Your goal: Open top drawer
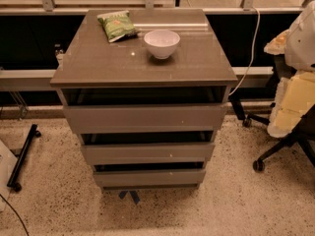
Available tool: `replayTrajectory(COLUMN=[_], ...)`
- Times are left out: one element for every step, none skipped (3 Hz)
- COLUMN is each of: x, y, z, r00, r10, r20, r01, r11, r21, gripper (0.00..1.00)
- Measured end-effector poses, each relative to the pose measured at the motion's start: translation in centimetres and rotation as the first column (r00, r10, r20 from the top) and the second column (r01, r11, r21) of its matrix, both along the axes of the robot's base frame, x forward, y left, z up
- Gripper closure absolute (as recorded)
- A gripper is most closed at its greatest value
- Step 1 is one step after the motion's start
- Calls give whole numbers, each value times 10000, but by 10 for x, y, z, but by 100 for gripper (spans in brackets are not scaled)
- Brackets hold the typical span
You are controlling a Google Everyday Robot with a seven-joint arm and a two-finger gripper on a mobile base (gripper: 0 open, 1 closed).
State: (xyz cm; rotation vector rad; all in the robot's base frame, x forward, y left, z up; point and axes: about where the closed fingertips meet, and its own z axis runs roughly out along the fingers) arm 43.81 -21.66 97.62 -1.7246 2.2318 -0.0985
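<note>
A grey-brown cabinet stands in the middle of the camera view, with three flat, handleless drawer fronts stacked below its top. The top drawer is the widest front. A dark gap runs between its upper edge and the cabinet top. The middle drawer and the bottom drawer sit below it, each with a dark gap above. My right gripper is in view at the right edge, and nothing touches the drawers.
A white bowl and a green snack bag lie on the cabinet top. An office chair stands at the right. A black stand leg lies on the speckled floor at the left. A window ledge runs behind.
</note>
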Motion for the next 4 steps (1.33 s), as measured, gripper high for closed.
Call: replayTrajectory(x=[0,9,29,29], y=[0,4,11,14], z=[0,-8,-29,-33], r00=[10000,9992,9942,9943], r10=[0,-70,-131,-139], r20=[0,394,1072,1057], r01=[0,68,92,90], r11=[10000,10000,9993,9988], r21=[0,56,371,473], gripper=[0,0,0,0])
